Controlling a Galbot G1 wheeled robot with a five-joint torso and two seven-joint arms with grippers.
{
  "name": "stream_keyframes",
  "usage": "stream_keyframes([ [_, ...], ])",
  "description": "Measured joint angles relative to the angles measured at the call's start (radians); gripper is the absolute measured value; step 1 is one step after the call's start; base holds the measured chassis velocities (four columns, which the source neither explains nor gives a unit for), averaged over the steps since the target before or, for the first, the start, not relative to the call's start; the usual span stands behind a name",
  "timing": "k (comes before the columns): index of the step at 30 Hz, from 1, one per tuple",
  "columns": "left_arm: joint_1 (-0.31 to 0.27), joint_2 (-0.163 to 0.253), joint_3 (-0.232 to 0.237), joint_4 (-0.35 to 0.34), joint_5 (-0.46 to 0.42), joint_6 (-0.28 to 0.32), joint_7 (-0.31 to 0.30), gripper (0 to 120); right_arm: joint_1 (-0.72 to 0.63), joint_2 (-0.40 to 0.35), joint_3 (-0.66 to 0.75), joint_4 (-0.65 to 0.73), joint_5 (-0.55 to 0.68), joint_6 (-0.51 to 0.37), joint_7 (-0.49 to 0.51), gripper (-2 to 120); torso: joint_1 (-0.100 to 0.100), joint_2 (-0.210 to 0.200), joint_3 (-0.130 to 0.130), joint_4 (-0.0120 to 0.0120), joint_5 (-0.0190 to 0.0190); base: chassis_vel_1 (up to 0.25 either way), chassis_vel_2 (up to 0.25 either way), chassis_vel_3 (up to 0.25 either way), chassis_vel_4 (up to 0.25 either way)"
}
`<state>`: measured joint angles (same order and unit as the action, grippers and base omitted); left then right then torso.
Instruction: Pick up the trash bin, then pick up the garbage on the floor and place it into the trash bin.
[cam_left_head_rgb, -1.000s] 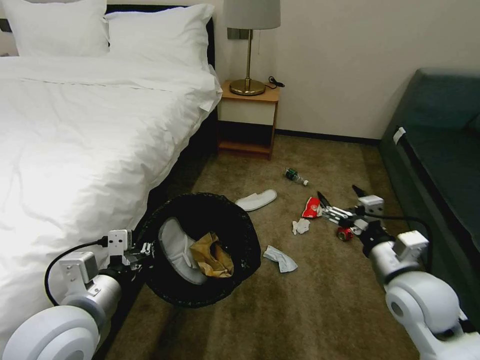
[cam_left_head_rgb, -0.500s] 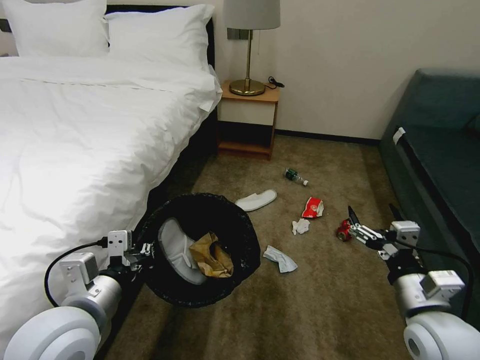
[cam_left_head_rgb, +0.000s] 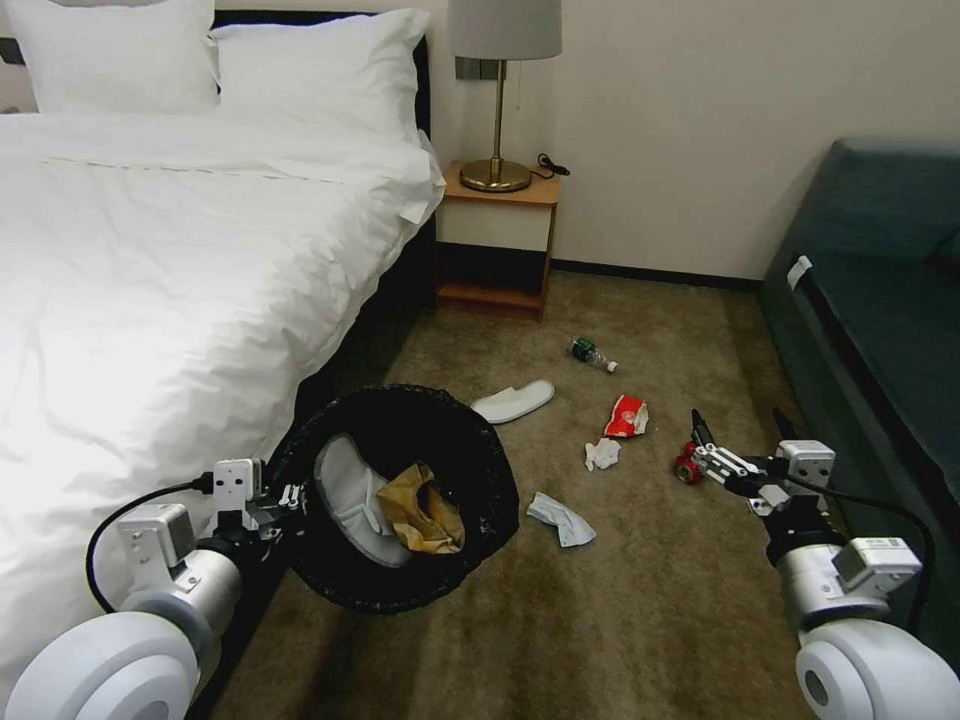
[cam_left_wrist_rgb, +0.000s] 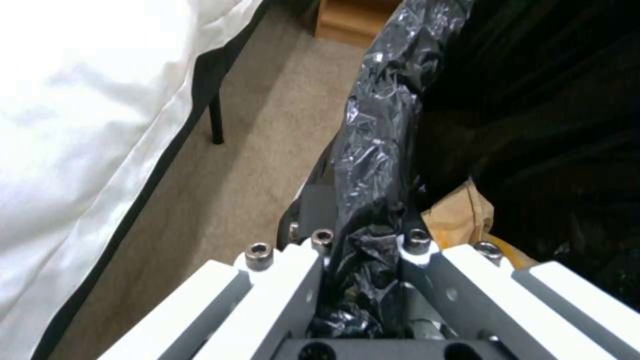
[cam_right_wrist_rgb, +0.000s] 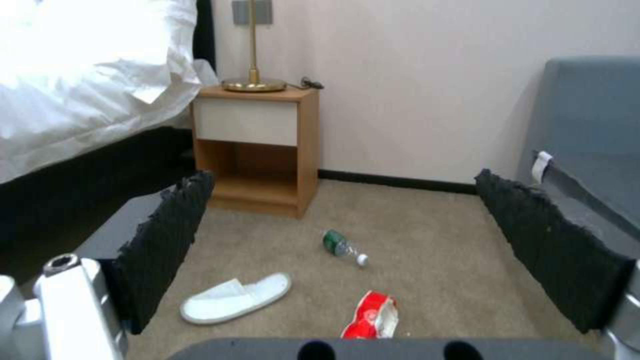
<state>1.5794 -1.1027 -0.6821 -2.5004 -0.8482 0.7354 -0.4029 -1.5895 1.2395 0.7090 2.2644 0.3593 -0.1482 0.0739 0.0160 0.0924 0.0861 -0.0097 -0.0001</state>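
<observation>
My left gripper (cam_left_head_rgb: 290, 497) is shut on the rim of the black trash bin (cam_left_head_rgb: 486, 450), which hangs tilted above the carpet beside the bed. In the left wrist view the gripper (cam_left_wrist_rgb: 363, 250) clamps the bin's crinkled black bag (cam_left_wrist_rgb: 377, 150). A white slipper (cam_left_head_rgb: 350, 495) and a tan paper bag (cam_left_head_rgb: 425, 510) lie inside. My right gripper (cam_left_head_rgb: 736, 416) is open and holds nothing, just right of the crushed red can (cam_left_head_rgb: 686, 466). Garbage on the floor: red wrapper (cam_left_head_rgb: 627, 416), white tissue (cam_left_head_rgb: 602, 453), green bottle (cam_left_head_rgb: 592, 353), white slipper (cam_left_head_rgb: 512, 400). The right wrist view shows the wrapper (cam_right_wrist_rgb: 372, 315), bottle (cam_right_wrist_rgb: 343, 246) and slipper (cam_right_wrist_rgb: 237, 298).
A crumpled grey-blue piece (cam_left_head_rgb: 561, 518) lies near the bin. The white bed (cam_left_head_rgb: 180, 260) runs along the left, a dark sofa (cam_left_head_rgb: 880, 320) along the right. A wooden nightstand (cam_left_head_rgb: 495, 240) with a lamp (cam_left_head_rgb: 500, 100) stands at the far wall. Open carpet lies in front of me.
My right gripper has drawn back from the red wrapper toward the right and nearer to me, staying open. The wrapper stays on the floor. The left arm and bin have barely moved.
</observation>
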Motion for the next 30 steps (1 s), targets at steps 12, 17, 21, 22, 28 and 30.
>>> stream_keyframes([
  [12,-0.007,-0.002,0.005,0.007,-0.001,0.0,0.002,2,-0.001,-0.004,-0.012,-0.006,0.007,-0.007,0.006,100,0.0,0.0,0.0,-0.0001,-0.0002,-0.13,0.127,0.138,-0.129],
  [17,-0.007,0.0,0.004,0.008,-0.001,0.0,0.002,2,0.003,-0.006,-0.021,-0.006,0.014,-0.015,0.008,100,0.0,0.0,0.0,-0.0001,-0.0002,-0.082,0.091,0.087,-0.094],
  [21,-0.007,0.001,0.003,0.008,-0.003,0.0,0.002,2,0.004,-0.026,-0.031,-0.01,0.038,-0.013,0.0,100,0.0,0.0,0.0,-0.0002,0.0,-0.087,0.083,0.084,-0.084],
  [22,-0.007,0.001,0.003,0.008,-0.003,0.0,0.002,2,0.01,-0.045,-0.032,-0.022,0.047,-0.017,-0.013,100,0.0,0.0,0.0,-0.0002,0.0001,-0.057,0.063,0.077,-0.062],
  [28,-0.007,0.002,-0.001,0.006,-0.005,0.0,0.002,2,0.033,-0.199,-0.038,-0.119,0.071,-0.047,-0.193,100,0.0,0.0,0.0,-0.0001,-0.0002,-0.01,0.007,0.008,-0.01],
  [30,-0.007,0.002,-0.002,0.005,-0.005,0.0,0.002,2,0.046,-0.248,-0.072,-0.167,0.082,-0.048,-0.241,100,0.0,0.0,0.0,-0.0002,0.0,0.0,0.0,0.0,0.0],
])
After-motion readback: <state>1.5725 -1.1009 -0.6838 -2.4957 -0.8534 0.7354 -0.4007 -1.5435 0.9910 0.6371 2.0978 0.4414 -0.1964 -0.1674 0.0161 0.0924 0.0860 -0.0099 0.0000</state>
